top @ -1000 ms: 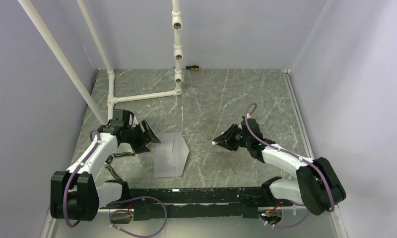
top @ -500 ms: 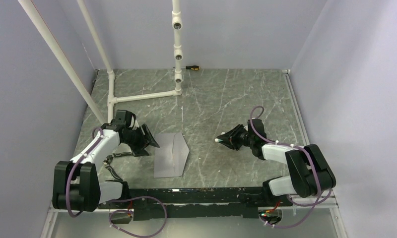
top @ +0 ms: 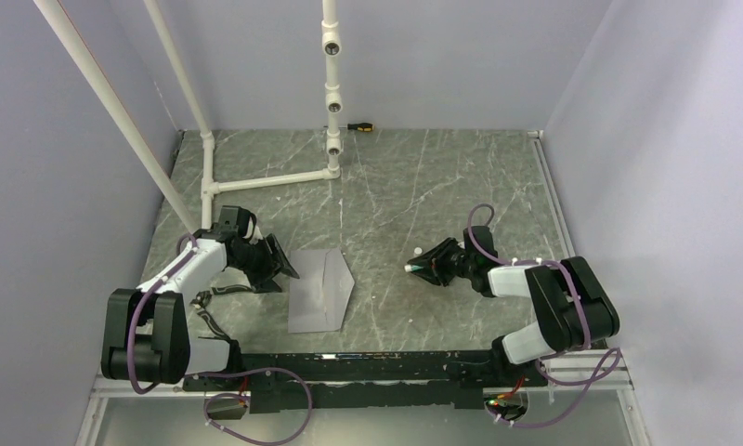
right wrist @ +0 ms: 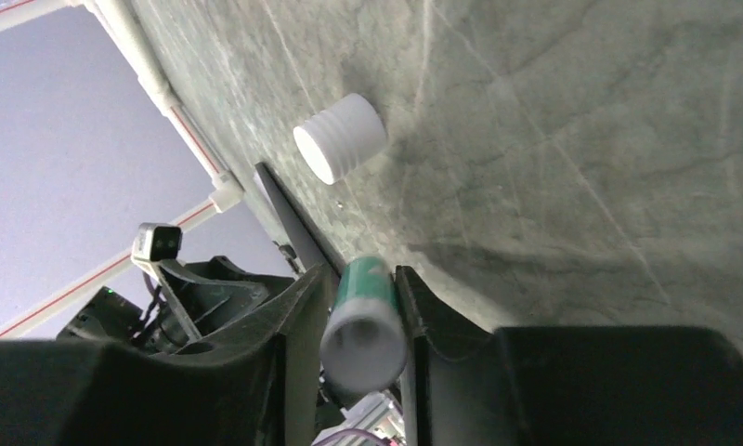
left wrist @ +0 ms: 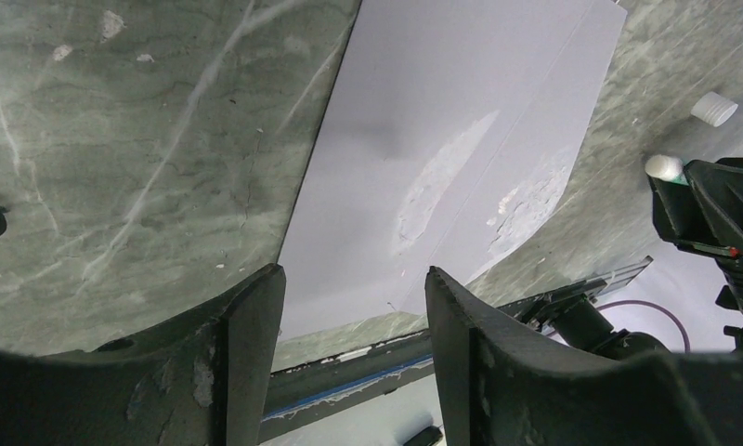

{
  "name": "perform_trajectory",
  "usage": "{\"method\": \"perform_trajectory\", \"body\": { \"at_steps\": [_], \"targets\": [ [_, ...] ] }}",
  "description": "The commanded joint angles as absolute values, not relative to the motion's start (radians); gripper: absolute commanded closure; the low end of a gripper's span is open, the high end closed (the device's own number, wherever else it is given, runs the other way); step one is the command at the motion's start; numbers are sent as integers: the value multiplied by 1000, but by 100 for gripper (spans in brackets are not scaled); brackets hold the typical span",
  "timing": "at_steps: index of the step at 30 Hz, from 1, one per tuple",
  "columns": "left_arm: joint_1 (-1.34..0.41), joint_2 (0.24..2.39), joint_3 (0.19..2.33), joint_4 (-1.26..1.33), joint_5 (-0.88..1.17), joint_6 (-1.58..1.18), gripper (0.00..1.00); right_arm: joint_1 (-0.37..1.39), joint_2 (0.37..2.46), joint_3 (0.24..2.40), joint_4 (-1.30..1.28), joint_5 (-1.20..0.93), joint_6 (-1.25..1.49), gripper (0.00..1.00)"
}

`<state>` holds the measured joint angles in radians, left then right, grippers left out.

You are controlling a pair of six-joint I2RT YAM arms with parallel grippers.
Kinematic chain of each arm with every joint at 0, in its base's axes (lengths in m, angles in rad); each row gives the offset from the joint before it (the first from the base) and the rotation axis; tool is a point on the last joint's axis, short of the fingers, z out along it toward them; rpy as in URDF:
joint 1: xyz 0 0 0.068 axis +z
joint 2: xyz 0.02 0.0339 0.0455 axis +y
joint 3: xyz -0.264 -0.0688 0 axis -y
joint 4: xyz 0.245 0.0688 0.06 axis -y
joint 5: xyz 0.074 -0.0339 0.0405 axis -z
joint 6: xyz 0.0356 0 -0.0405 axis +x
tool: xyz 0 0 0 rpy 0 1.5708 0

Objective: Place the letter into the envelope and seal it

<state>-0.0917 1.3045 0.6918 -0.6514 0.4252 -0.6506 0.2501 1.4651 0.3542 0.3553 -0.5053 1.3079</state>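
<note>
We see the envelope lying flat on the marbled worktop, near the front edge and between the 2 arms. Its flap is spread open toward the right arm. In the left wrist view, whitish smears sit on both sides of the fold.

The left end effector sits low just beside the envelope's left edge. Its jaws are apart with nothing between them.

The right end effector is well apart from the envelope on the other side. It is clamped on a glue stick, a white tube with a green band, its open end pointing toward the envelope.

1 white ribbed cap lies on the worktop near the stick's tip. A screwdriver rests at the back wall beside the white pipe frame.
</note>
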Motion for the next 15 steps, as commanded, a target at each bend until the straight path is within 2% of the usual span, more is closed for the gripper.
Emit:
{"method": "perform_trajectory", "body": {
  "at_steps": [1,5,12,15],
  "targets": [
    [-89,1305,712,-628,457,-661,38,244,1466,335,392,-512,1341,59],
    [-89,1302,707,-613,461,-669,38,243,1445,308,389,-506,1357,49],
    [-90,1303,703,-614,457,-668,39,243,1358,311,315,-488,1320,47],
    [-91,1297,697,-616,457,-668,41,244,1311,332,247,-485,1251,52]
  ]
}}
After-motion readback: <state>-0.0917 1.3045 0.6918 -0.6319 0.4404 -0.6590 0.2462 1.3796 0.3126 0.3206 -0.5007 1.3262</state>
